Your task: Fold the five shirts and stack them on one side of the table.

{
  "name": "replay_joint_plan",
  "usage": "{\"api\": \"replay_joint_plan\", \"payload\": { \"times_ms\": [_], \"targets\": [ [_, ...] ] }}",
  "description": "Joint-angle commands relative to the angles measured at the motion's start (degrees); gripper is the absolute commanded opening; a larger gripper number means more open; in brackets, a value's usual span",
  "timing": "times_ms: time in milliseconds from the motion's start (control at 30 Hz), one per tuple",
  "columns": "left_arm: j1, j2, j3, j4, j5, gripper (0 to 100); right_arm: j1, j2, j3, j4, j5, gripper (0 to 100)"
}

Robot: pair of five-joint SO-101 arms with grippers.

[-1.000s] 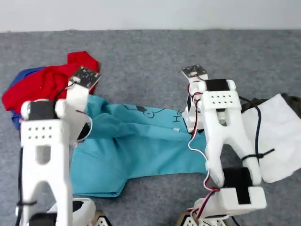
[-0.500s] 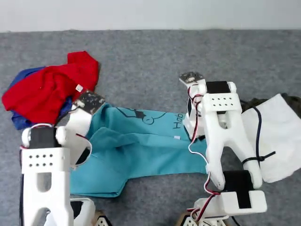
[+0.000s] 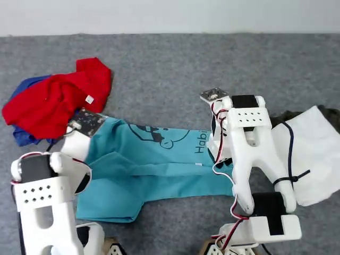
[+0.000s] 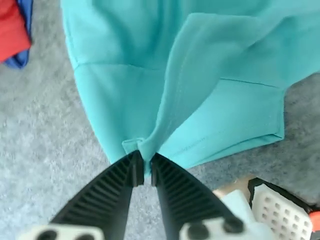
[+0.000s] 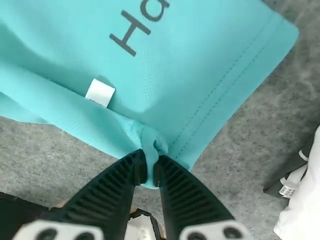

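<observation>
Red cloth first: a red shirt (image 3: 56, 103) lies bunched over a blue one (image 3: 22, 135) toward the table's (image 3: 175, 64) far left corner, neither folded yet. Just beside them is the left claw (image 4: 145, 162), clenched on a raised ridge of the teal shirt (image 3: 154, 164) at its left end.

Over the last second that arm has drawn back from the red pile toward the near edge, taking the ridge with it. The teal cloth now lies flatter, and more of its dark print (image 3: 159, 135) is uncovered. The right claw (image 5: 150, 162), clenched on a pinch of cloth by the hem (image 5: 235, 75), has come back only slightly. To me this looks like a lengthwise fold being laid down, not yet set and not yet released.

The teal shirt sits mid-table, closer to the near edge, between the two arms. Its long axis runs left to right, along that edge. One sleeve (image 3: 109, 204) sticks out at the near left, so I take the shoulders to point left and the hem right.

Off by the right edge a white shirt (image 3: 313, 154) rests on something dark (image 3: 284, 116).
</observation>
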Motion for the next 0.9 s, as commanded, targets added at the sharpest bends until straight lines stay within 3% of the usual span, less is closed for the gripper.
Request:
{"api": "replay_joint_plan", "payload": {
  "times_ms": [0,400,667,867],
  "targets": [
    [2.81,-1.05,-0.22,1.32,-0.70,1,0.66,-2.42,0.88,-0.13,0.79,0.9],
    [-2.81,-1.41,-0.66,1.32,-9.67,1,1.19,-2.42,4.84,-1.01,2.73,0.9],
    [-2.73,-1.41,-0.22,1.32,-14.95,1,5.23,-2.33,5.01,-0.75,2.64,0.9],
    [-2.90,-1.41,9.36,1.23,-20.57,1,5.14,-2.33,6.77,-1.27,2.73,0.9]
  ]
}}
